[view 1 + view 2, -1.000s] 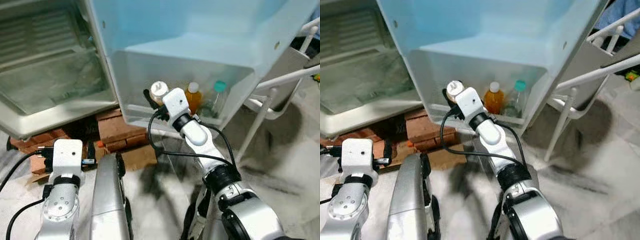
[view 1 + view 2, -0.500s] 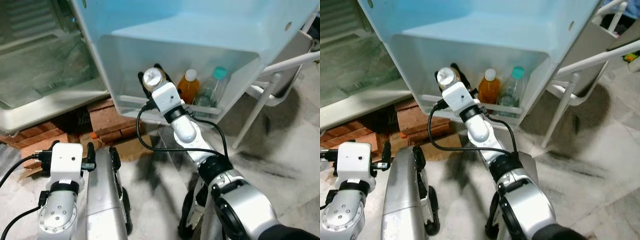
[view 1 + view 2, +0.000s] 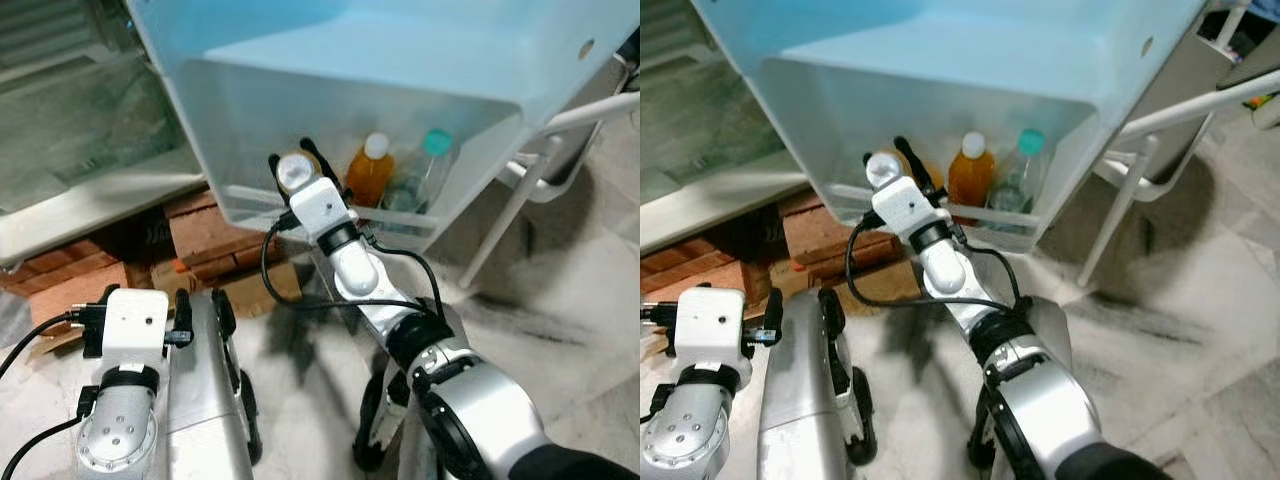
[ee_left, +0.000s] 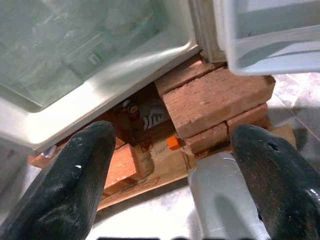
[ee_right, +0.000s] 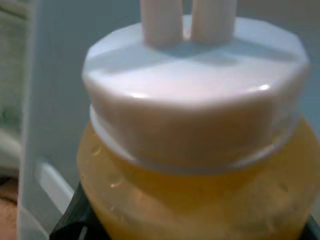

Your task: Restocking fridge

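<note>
My right gripper (image 3: 293, 168) is shut on a bottle of orange juice (image 5: 200, 200) with a white cap (image 3: 293, 171). It holds the bottle upright at the left part of the fridge door's lower bin (image 3: 250, 130), over the front rail. I cannot tell whether the bottle rests on the bin floor. In the bin to its right stand an orange bottle (image 3: 370, 172) with a white cap and a clear bottle (image 3: 425, 178) with a teal cap. My left gripper (image 4: 172, 132) hangs low and open, holding nothing, and points at the bricks below the fridge.
The open fridge body (image 3: 90, 130) with its clear drawer is on the left. Red bricks (image 3: 215, 235) and cardboard (image 4: 150, 160) lie under it. A white tube frame (image 3: 520, 190) stands to the right of the door. A black cable (image 3: 330, 305) loops along my right arm.
The head view has shifted and now looks down closer on the door bin. My right gripper has lowered the juice bottle at the bin's left side. The left arm is still.
</note>
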Available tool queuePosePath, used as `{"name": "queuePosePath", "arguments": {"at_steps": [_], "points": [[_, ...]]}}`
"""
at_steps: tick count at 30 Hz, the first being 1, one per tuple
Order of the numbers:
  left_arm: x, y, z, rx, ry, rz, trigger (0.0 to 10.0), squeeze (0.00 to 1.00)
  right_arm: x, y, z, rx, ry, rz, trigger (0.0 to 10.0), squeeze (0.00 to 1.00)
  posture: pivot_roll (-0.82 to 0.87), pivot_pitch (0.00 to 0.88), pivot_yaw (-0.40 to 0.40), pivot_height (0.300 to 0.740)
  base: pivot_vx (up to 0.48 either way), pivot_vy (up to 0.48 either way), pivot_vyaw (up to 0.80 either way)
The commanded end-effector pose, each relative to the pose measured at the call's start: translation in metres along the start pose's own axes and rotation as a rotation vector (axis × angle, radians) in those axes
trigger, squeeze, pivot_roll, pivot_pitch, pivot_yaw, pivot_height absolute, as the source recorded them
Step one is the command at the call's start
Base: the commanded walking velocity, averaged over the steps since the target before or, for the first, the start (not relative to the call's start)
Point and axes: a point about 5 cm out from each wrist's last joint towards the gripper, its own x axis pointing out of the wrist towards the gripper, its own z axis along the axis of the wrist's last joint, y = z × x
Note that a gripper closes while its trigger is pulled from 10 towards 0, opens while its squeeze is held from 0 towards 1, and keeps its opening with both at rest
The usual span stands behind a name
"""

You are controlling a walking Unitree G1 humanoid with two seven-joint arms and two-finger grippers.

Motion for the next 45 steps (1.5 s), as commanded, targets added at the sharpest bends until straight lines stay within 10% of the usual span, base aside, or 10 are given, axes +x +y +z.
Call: {"name": "queuePosePath", "arguments": {"at_steps": [1, 10, 11, 13, 45], "points": [[-0.003, 0.0, -0.002, 0.013, 0.017, 0.002, 10.0, 0.0, -0.02, 0.009, -0.029, 0.068, 0.192, 0.022, 10.0, 0.0, 0.28, 0.364, -0.04, 0.46, 0.0, 0.0, 0.0], [0.002, -0.001, -0.003, 0.01, 0.023, 0.008, 10.0, 0.0, -0.021, -0.001, -0.042, 0.177, 0.31, 0.038, 10.0, 0.0, 0.27, 0.346, -0.04, 0.46, 0.0, 0.0, 0.0], [0.003, -0.001, -0.003, 0.008, 0.023, 0.01, 10.0, 0.0, -0.019, -0.003, -0.041, 0.183, 0.31, 0.035, 10.0, 0.84, 0.27, 0.339, -0.042, 0.46, 0.0, 0.0, 0.0], [0.004, -0.002, -0.003, 0.007, 0.023, 0.011, 10.0, 0.0, -0.018, -0.004, -0.041, 0.194, 0.314, 0.035, 10.0, 1.0, 0.26, 0.336, -0.043, 0.46, 0.0, 0.0, 0.0], [0.04, -0.004, 0.002, 0.012, -0.039, 0.016, 10.0, 0.0, 0.014, -0.048, 0.008, 0.183, -0.006, 0.05, 10.0, 1.0, 0.22, 0.215, -0.026, 0.46, 0.0, 0.0, 0.0]]}}
